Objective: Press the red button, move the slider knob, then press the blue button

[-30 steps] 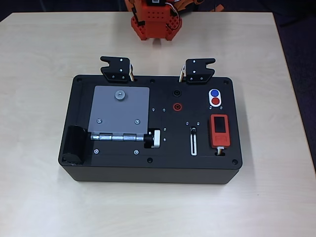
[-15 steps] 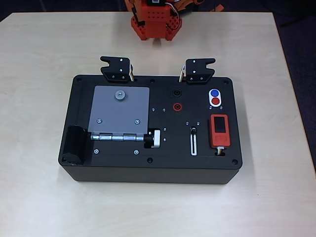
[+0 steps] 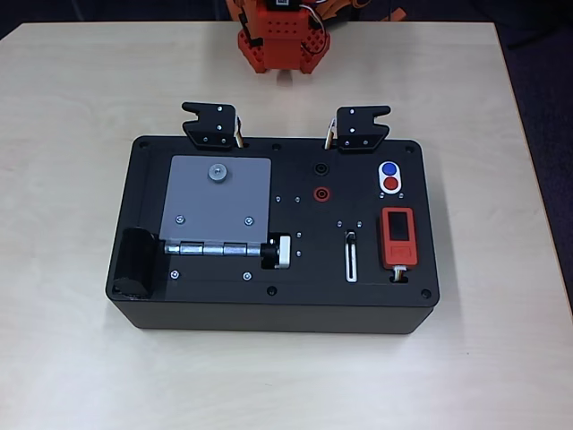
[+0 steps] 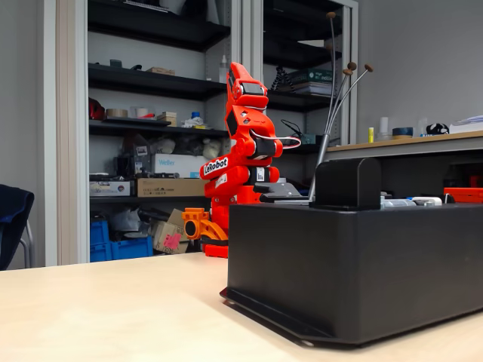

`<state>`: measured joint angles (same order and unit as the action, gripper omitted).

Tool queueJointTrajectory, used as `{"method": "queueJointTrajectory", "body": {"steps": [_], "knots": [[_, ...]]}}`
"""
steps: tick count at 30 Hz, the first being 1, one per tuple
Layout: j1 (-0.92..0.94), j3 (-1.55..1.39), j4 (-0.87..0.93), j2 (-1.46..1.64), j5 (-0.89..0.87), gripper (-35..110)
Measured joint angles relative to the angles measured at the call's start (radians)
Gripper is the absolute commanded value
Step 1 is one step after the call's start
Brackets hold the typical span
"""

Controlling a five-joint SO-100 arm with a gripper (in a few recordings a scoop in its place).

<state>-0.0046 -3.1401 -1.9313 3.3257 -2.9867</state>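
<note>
On the black task board [image 3: 224, 300] in the overhead view, the red button [image 3: 390, 184] and the blue button [image 3: 389, 168] share a white oval at the board's upper right, blue above red. The slider knob [image 3: 351, 237] sits at the top end of its narrow white-outlined slot [image 3: 351, 260], left of an orange-red block. The orange-red arm is folded up behind the board, well away from it, with its base [image 3: 282, 40] at the table's far edge. In the fixed view my gripper [image 4: 238, 72] points upward with no gap between its fingers and nothing in it.
The board also carries a grey hinged plate [image 3: 215, 202], a ribbed silver-and-black knob [image 3: 279, 252], a red ring socket [image 3: 320, 193], an orange-red block with a dark screen [image 3: 397, 235] and two black brackets [image 3: 212, 123] [image 3: 361, 127] along its far edge. Bare tabletop surrounds the board.
</note>
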Motion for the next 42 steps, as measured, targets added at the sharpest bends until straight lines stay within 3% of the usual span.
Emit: {"method": "queueJointTrajectory", "body": {"steps": [31,34,39,42], "knots": [[0.0,0.0,0.0,0.0,0.002,0],[0.0,0.0,0.0,0.0,0.216,0],[0.06,0.0,0.003,0.0,0.799,1],[0.133,0.0,0.005,0.0,0.925,3]]}}
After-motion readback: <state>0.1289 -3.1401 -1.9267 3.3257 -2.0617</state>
